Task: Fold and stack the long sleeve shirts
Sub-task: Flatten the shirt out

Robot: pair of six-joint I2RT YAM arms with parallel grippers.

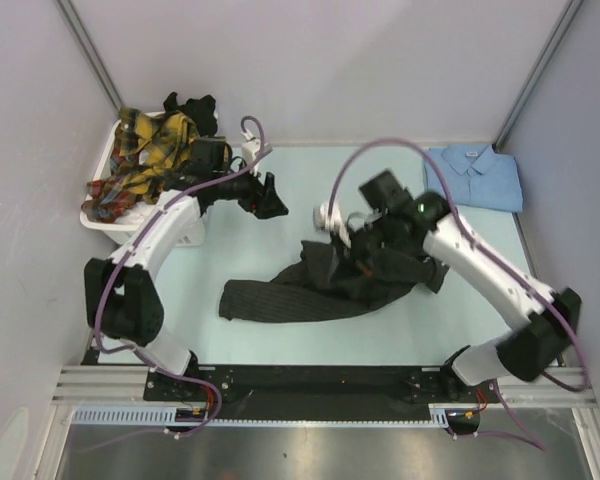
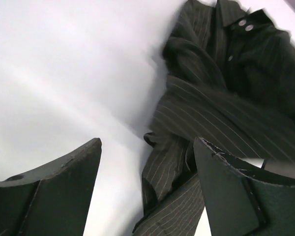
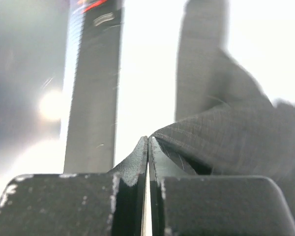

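Metal rail (image 1: pixel 320 385) – pale green table (image 1: pixel 300 180), grey walls (image 1: pixel 330 70), black shirt (image 1: pixel 280 300) sprawled.

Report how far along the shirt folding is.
Done: one blue shirt lies folded at the far right corner of the table. In hand: the right gripper is shut on the black shirt, holding one end up; the left gripper is open near it. Left: folding that shirt, plus the plaid shirts heaped in the basket.
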